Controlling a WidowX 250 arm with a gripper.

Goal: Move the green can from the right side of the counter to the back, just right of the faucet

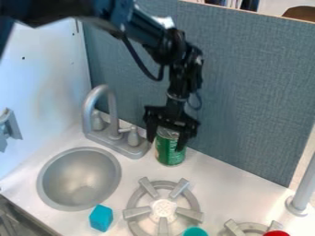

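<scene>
Camera view: the claw (166,144) hangs low over the desk (216,180), at the top of an upright green can (170,153); whether it is released or grasping the can, I cannot tell. The can stands near the grey divider (252,87), just beside the faucet (109,120) and behind a toy burner (163,208). The round sink (80,177) sits in front of the faucet, with a blue block (101,218) near its rim.

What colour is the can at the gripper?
The can is green with a silver top; camera view shows it best.
</scene>
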